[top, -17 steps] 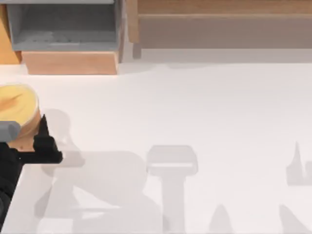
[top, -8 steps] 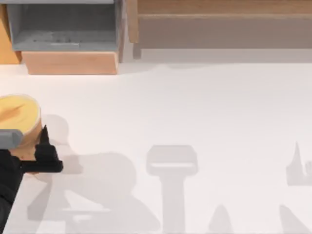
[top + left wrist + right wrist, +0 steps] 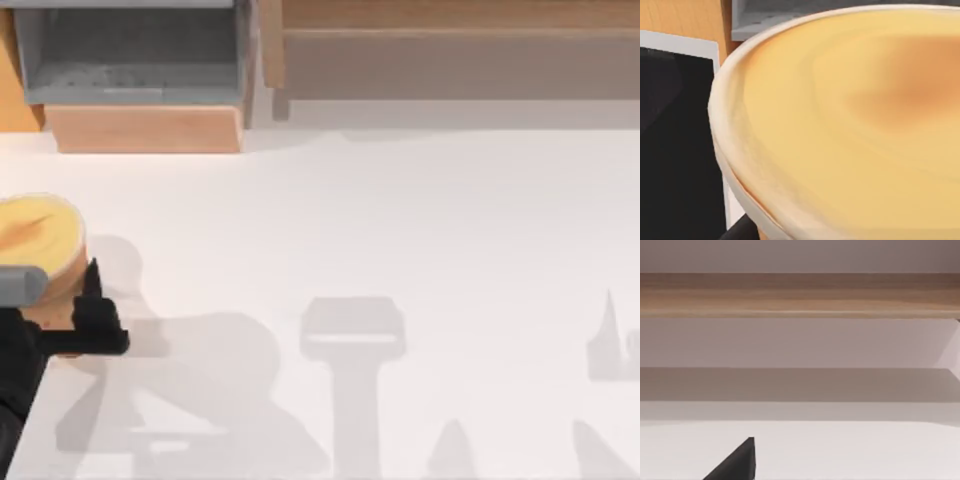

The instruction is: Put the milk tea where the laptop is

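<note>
**A:** What are the left gripper's fingers doing?

**B:** One black finger [image 3: 92, 285] stands up beside the milk tea [image 3: 38, 235], at about four o'clock of its yellow lid in the top view. The other side of the left gripper [image 3: 50, 300] is cut off by the picture's edge. The finger lies against the cup's tan wall, but I cannot tell whether the pair is clamped on it or only around it.

**A:** And the arm behind it?

**B:** A black wrist runs from the finger toward seven o'clock, leaving the top view at its lower left corner. A grey block sits on it just under the lid's rim.

**A:** Where is the cup?

**B:** At the table's [image 3: 400, 220] far left edge, around nine o'clock, upright. The left wrist view looks across its sealed top with the darker orange smear, and beside it lies a black panel with a pale border [image 3: 675, 140].

**A:** What else is around?

**B:** At eleven o'clock a grey open box [image 3: 130, 50] rests on a wooden block [image 3: 145, 128]. A long wooden shelf [image 3: 450, 40] runs from twelve to one o'clock. The white tabletop between carries arm shadows.

**A:** The right gripper?

**B:** Only a black tip [image 3: 737, 462] shows in the right wrist view, facing the shelf; its fingers' state I cannot tell.
</note>
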